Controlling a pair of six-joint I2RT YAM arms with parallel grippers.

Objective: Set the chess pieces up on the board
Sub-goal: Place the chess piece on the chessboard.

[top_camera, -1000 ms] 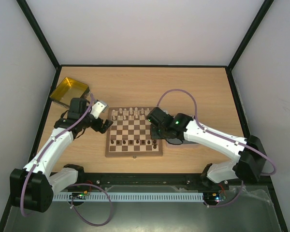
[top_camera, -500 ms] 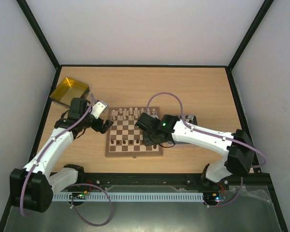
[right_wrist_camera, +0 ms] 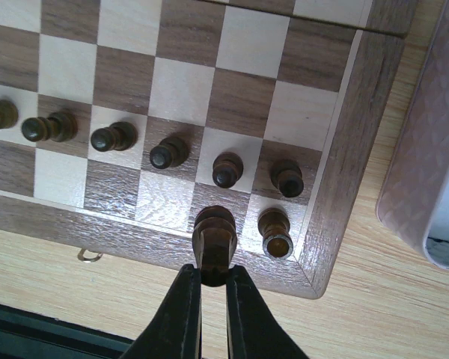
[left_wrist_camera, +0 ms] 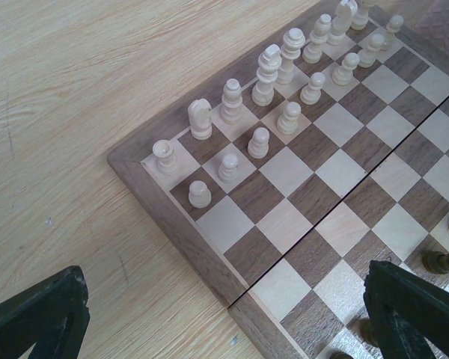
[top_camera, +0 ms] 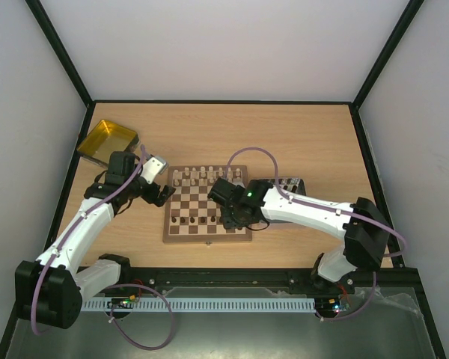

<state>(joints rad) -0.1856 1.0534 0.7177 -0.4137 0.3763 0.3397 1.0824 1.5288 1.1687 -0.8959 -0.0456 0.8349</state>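
The board (top_camera: 207,200) lies mid-table, also in the left wrist view (left_wrist_camera: 284,224) and the right wrist view (right_wrist_camera: 179,90). Cream pieces (top_camera: 202,176) fill its far rows (left_wrist_camera: 269,75). Dark pieces (top_camera: 202,220) stand along the near side; several pawns (right_wrist_camera: 168,153) and a corner rook (right_wrist_camera: 275,233) show. My right gripper (top_camera: 236,215) (right_wrist_camera: 213,280) is shut and empty, over a dark piece (right_wrist_camera: 213,235) on the near-row square beside the rook. My left gripper (top_camera: 162,193) (left_wrist_camera: 224,321) is open and empty at the board's left edge.
A yellow translucent tray (top_camera: 107,140) sits at the far left. A grey tray (top_camera: 288,185) lies right of the board, partly under the right arm, and shows in the right wrist view (right_wrist_camera: 426,149). A black rail runs along the near table edge.
The right arm has moved a little lower and toward the board's near edge. The left arm has not moved.
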